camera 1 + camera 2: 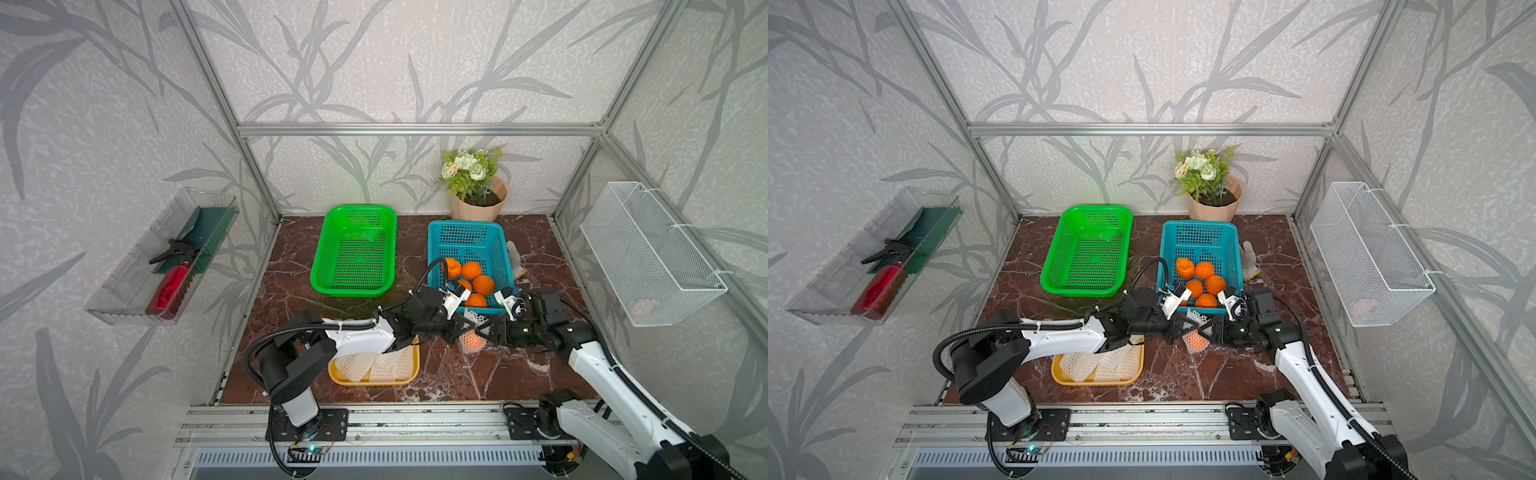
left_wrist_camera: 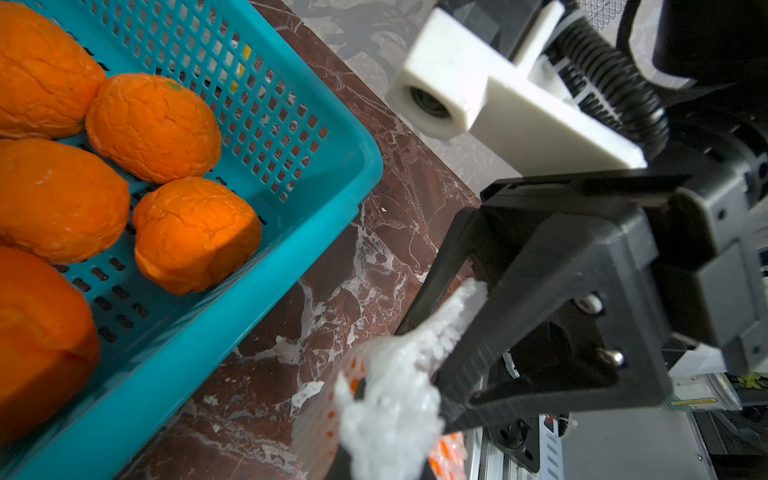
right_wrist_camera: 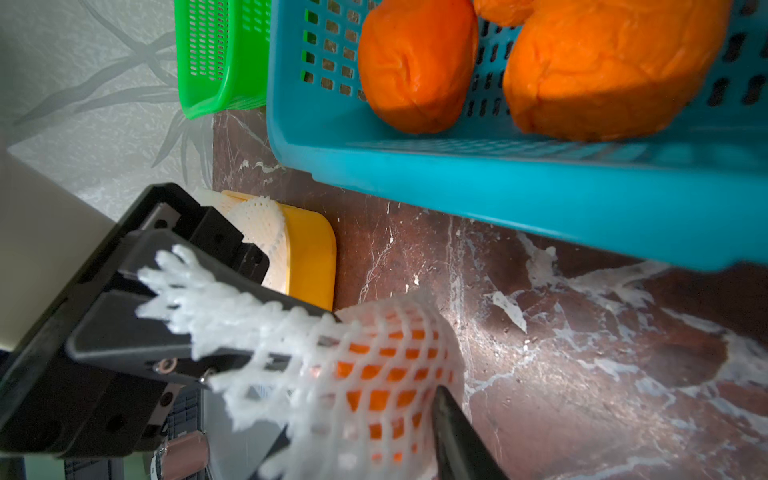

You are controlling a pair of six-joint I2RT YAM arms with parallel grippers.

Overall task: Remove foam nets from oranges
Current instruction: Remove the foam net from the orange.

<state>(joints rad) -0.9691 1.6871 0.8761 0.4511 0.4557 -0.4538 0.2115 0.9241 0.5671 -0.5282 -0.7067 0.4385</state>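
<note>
Foam net (image 3: 299, 332), long axis apparently front-back

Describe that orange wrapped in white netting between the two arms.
A bright orange sheathed in an off-white foam net with diamond holes, fruit showing through. It is over the marble tabletop, beside the blue basket. The left tool is shut on the net's loose end; a finger of the right tool sits at its side.
</note>
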